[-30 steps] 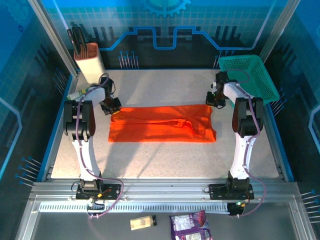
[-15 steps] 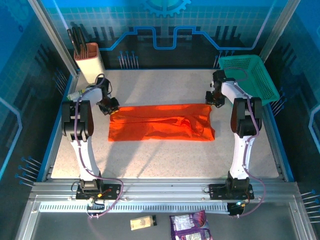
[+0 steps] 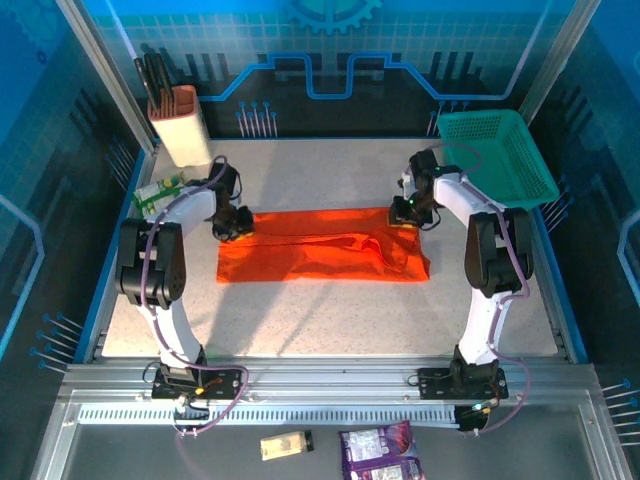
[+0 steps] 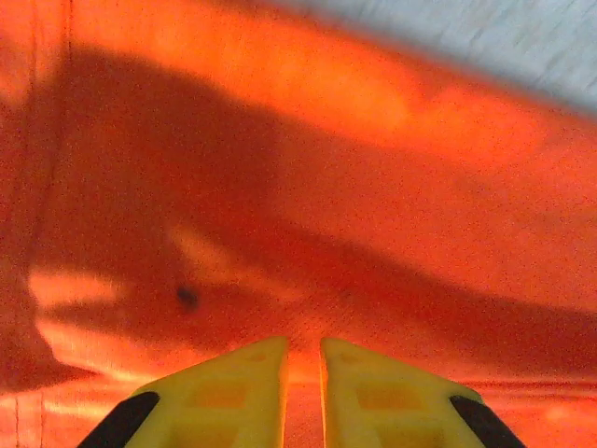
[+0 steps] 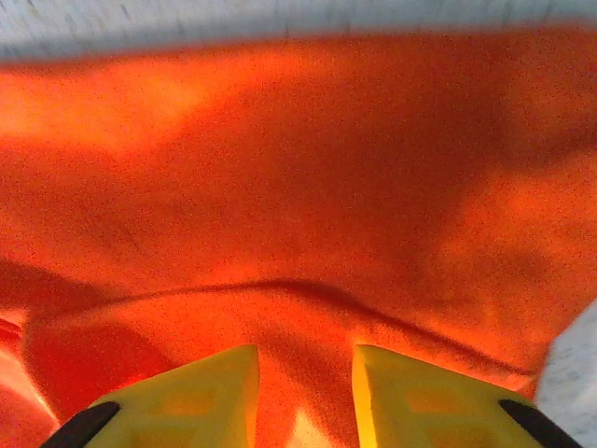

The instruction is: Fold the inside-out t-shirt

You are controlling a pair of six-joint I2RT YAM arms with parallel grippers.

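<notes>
Top external view: the inside-out t-shirt (image 3: pixel 320 258) lies flat in the middle of the speckled pale-grey worktop (image 3: pixel 330 325). It forms a long orange-red band running left to right across the frame, of soft plain cloth, with a raised crease along its length and a thicker folded bunch at its right end. The left tool (image 3: pixel 232 222) sits at the band's upper left corner and the right tool (image 3: pixel 408 210) at its upper right corner. In the upper right of the frame stands a teal plastic mesh basket (image 3: pixel 500 150). In the upper left is a beige holder (image 3: pixel 180 125) with dark handles sticking out, and a green-and-white packet (image 3: pixel 158 190) lies just below it.

Left wrist view: the left tool's 2 yellow fingers (image 4: pixel 238 387), moulded with shallow square recesses, stand only a narrow slit apart over the fine-grained cloth. Orange shows through the slit and nothing is clamped. A small dark spot (image 4: pixel 187 297) marks the cloth ahead of them.

Right wrist view: the right tool's 2 yellow fingers (image 5: pixel 201 397) stand moderately apart — a wider gap than the left's — holding nothing. A soft ridge of cloth curves across just ahead of the tips, and a pale strip of worktop shows along the top of the frame.
</notes>
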